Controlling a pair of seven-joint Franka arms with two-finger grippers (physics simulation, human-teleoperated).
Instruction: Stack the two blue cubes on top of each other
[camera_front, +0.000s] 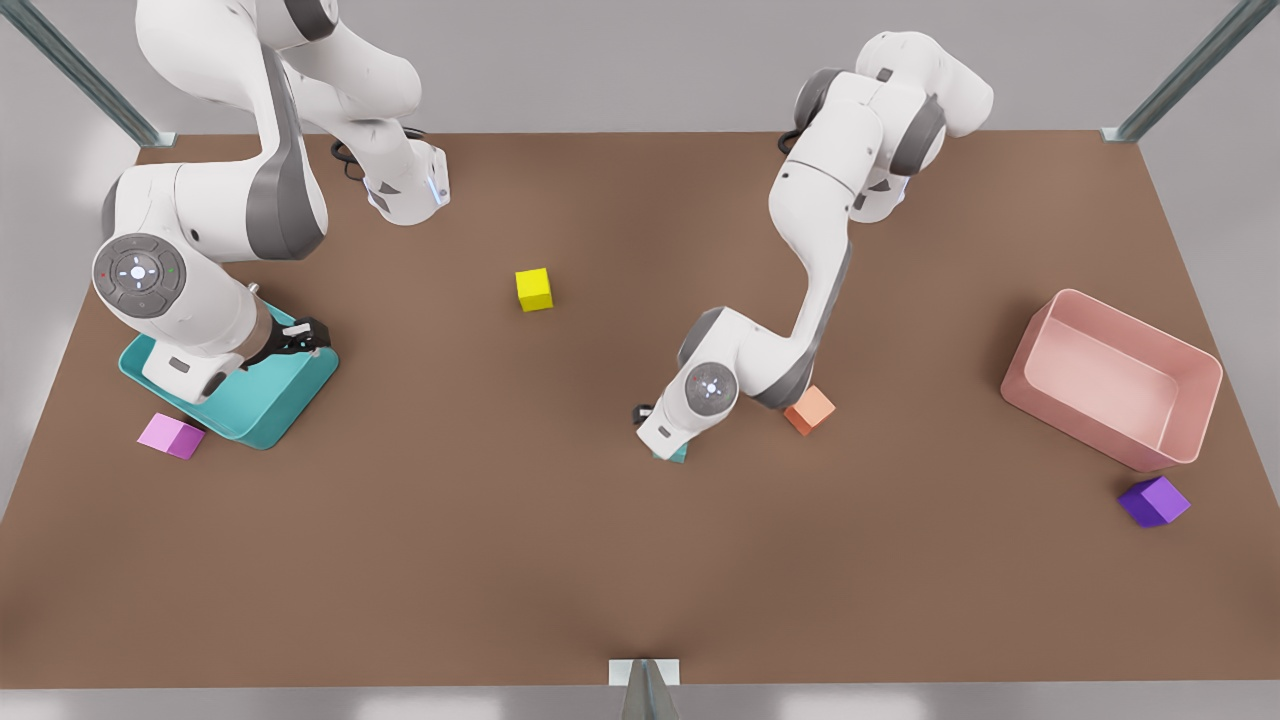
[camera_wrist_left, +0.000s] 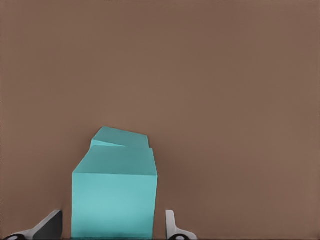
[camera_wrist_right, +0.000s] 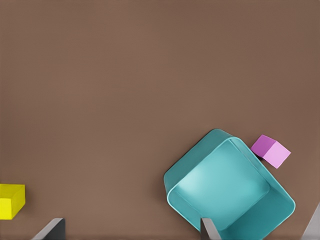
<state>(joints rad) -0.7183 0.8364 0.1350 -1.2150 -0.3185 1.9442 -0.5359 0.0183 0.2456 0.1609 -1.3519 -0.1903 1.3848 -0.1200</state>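
I see the left gripper (camera_wrist_left: 112, 232) spread around the stacked teal cubes (camera_wrist_left: 114, 200); right gripper (camera_front: 300, 338) released above the teal tray (camera_wrist_right: 227, 192).

Teal cubes (camera_wrist_left: 114, 200), yellow cube (camera_front: 534, 289), seemingly salmon cube (camera_front: 810, 409), brown table (camera_front: 500, 520).

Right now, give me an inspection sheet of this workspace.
Surface: brown table, flat.
Job's things: near blue cube seems to sit on far blue cube, slightly skewed.
Clutter: yellow cube, orange cube, pink cube, purple cube, teal tray, pink bin.
Grippers: left gripper open around near blue cube; right gripper open, waiting over teal tray.
Cables: black cable at an arm base.
Surroundings: metal struts.
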